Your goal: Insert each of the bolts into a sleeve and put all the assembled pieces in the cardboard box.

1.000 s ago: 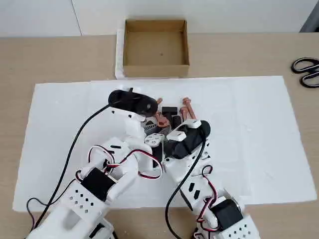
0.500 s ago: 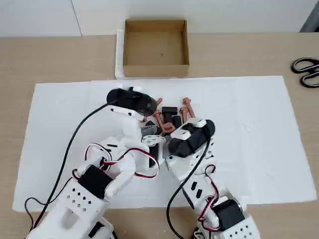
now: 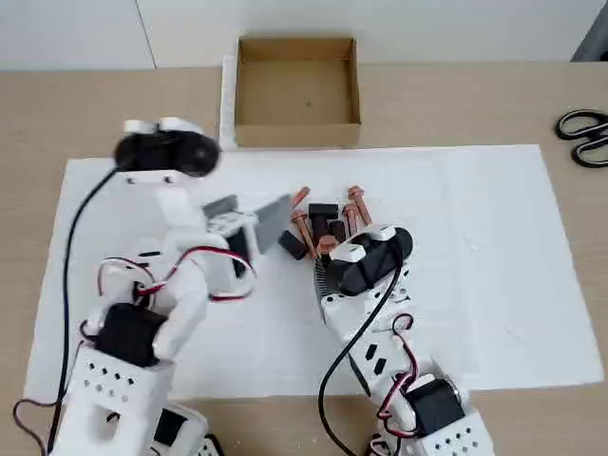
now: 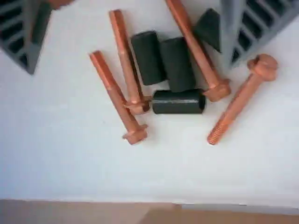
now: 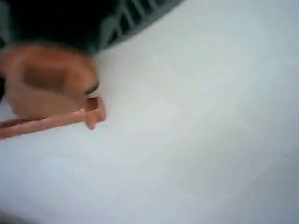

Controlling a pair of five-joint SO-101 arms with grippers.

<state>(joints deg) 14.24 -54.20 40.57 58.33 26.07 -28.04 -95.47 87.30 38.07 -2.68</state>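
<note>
A first bolt looks already put into a sleeve, held by the right gripper, and the box is empty.

Right gripper (image 3: 328, 255) sits low at the near edge of the pile. Its wrist view has a copper bolt head (image 5: 46, 79) tight against the dark jaw. It looks to have hold of that; can't tell how far open it is. Another bolt (image 5: 51, 120) lies flat on the white sheet (image 3: 494, 247) just beside.

Left gripper (image 3: 255, 214) hangs over the pile's left side, spread wide, holding nothing. In its wrist view the pile lies between the grey ribbed jaws.

To do the next pair well:
- Right should grab a bolt near the flanged head so the shank sticks out free.
- Left should take a sleeve across its round body, bore end clear.
- Best pick is the crosswise sleeve (image 4: 178, 101), not the two lying side by side and touching, though bolt heads crowd its ends.
- Line up the axes before pushing; the threaded tip may snag on the bore rim.

Bolts (image 4: 117, 95): copper-coloured, metallic look, flanged hex head, smooth shank, thread showing at one tip.

Sleeves (image 4: 147, 57): short matte black cylinders, likely to roll on the smooth sheet.

Cardboard box (image 3: 297, 136), just past the sheet's far edge: plain brown, square, open-topped.

Scissors (image 3: 581, 133) lie far right on the wood-look table (image 3: 95, 104), well apart.
</note>
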